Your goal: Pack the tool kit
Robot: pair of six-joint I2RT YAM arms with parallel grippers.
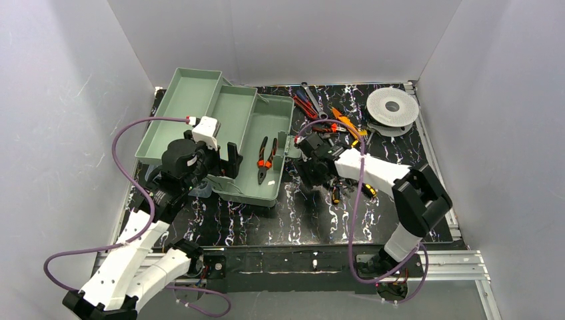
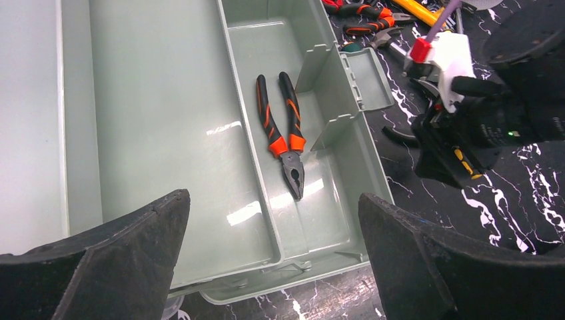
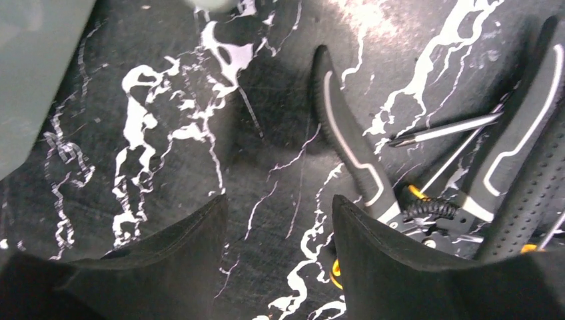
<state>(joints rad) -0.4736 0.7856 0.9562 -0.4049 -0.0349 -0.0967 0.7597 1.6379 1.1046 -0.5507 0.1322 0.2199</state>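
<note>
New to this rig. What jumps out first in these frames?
The open green toolbox sits left of centre on the table, only orange-and-black pliers visible inside. A heap of loose tools and a white spool lie at the rear right, beyond the open right gripper.

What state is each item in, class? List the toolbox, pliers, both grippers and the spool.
toolbox: open, lid folded back.
orange-handled pliers: jaws closed, lying flat inside the toolbox.
left gripper: open, empty, over the toolbox.
right gripper: open, empty, above the table.
spool: lying flat on the table.
</note>
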